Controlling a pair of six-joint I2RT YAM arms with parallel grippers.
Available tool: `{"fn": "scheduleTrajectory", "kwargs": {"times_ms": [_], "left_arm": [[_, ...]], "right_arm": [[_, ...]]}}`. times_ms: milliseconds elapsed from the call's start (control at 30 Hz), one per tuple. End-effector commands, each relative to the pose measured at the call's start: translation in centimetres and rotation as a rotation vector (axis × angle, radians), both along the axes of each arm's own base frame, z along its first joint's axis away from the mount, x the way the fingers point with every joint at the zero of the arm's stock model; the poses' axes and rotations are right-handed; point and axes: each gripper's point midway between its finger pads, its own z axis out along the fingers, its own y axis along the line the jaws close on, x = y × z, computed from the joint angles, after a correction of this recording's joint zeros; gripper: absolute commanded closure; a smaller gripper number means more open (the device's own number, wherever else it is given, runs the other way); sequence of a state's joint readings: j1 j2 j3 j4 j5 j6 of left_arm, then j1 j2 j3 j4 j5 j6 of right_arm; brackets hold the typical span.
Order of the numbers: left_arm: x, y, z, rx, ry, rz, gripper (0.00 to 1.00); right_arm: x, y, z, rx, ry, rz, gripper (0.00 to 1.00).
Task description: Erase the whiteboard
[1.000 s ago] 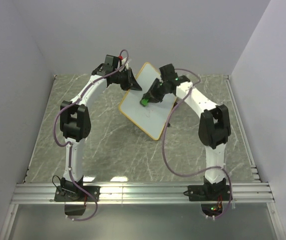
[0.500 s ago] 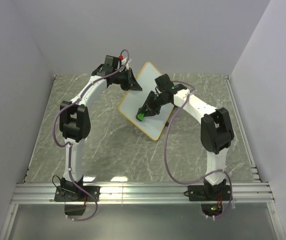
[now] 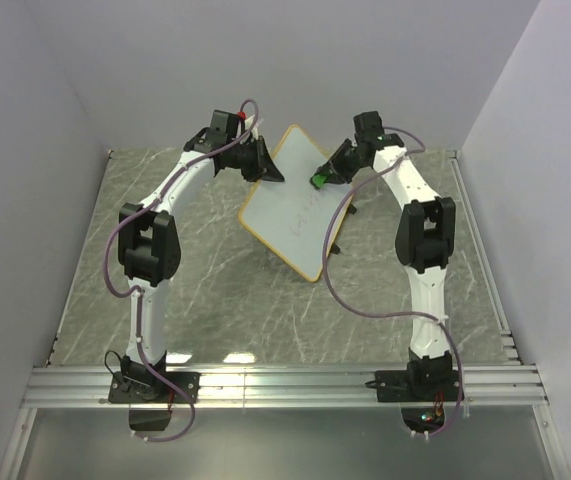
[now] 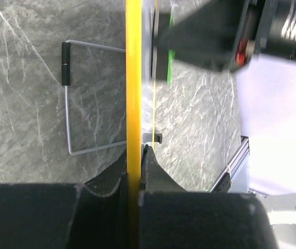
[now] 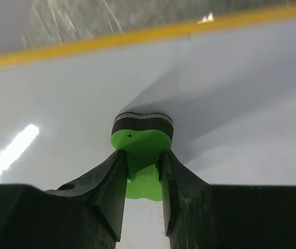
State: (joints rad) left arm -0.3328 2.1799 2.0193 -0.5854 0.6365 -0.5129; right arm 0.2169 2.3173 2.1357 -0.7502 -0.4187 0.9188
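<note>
**Top view:** Diffuse, even light falls from above. The marbled table (image 3: 205,280) carries only a soft, short shadow beneath the tilted whiteboard (image 3: 290,215). The metal rail (image 3: 285,385) at the near edge reflects a pale sheen.

**Left wrist view:** The whiteboard's yellow rim is fairly sharp. The upper right corner is blurred, and the bottom foreground is almost black.

**Right wrist view:** An elongated glare marks the board at lower left. The green eraser (image 5: 141,150) casts a soft grey shadow toward the upper right.
</note>
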Motion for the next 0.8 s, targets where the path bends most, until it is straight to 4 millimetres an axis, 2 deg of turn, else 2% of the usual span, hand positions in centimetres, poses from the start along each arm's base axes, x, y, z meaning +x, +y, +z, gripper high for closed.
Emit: {"fn": "scheduleTrajectory", "kwargs": {"times_ms": [0, 100, 133, 200, 267, 300, 333, 400, 567, 600, 700, 767], "left_arm": [[-3.7, 0.1, -3.7, 0.203, 0.033, -0.084, 1.00], [-3.8, -0.1, -3.7, 0.198, 0.039, -0.085, 1.00], [-3.7, -0.2, -3.9, 0.195, 0.040, -0.083, 1.00], [-3.7, -0.3, -3.9, 0.192, 0.046, -0.085, 1.00], [-3.4, -0.6, -3.7, 0.180, 0.045, -0.088, 1.00], [-3.3, -0.7, -3.8, 0.175, 0.049, -0.088, 1.00], [-3.2, -0.8, -3.7, 0.167, 0.050, -0.089, 1.00], [-3.1, -1.0, -3.8, 0.157, 0.051, -0.090, 1.00], [-3.1, -0.9, -4.4, 0.166, 0.059, -0.097, 1.00], [-3.1, -0.9, -4.6, 0.168, 0.061, -0.099, 1.00], [-3.1, -0.9, -4.5, 0.167, 0.056, -0.105, 1.00], [-3.2, -0.9, -4.4, 0.167, 0.054, -0.108, 1.00]], "right_arm": [[0.8, 1.6, -2.8, -0.045, 0.010, 0.039, 1.00], [0.1, 2.9, -2.4, 0.021, 0.023, 0.060, 1.00], [-0.9, 4.0, -1.8, 0.084, 0.024, 0.072, 1.00], [-2.2, 4.8, -1.1, 0.121, 0.013, 0.085, 1.00], [-4.9, 6.0, -0.5, 0.156, 0.010, 0.124, 1.00], [-5.6, 6.5, 0.8, 0.172, -0.027, 0.144, 1.00], [-7.7, 6.8, -1.1, 0.170, 0.026, 0.159, 1.00], [-10.3, 7.0, -2.0, 0.176, 0.050, 0.181, 1.00], [-15.8, 8.9, -2.8, 0.159, 0.079, 0.271, 1.00], [-16.5, 9.3, -2.2, 0.170, 0.074, 0.285, 1.00], [-18.5, 9.5, -3.1, 0.170, 0.107, 0.301, 1.00], [-18.1, 9.4, -3.4, 0.163, 0.109, 0.295, 1.00]]}}
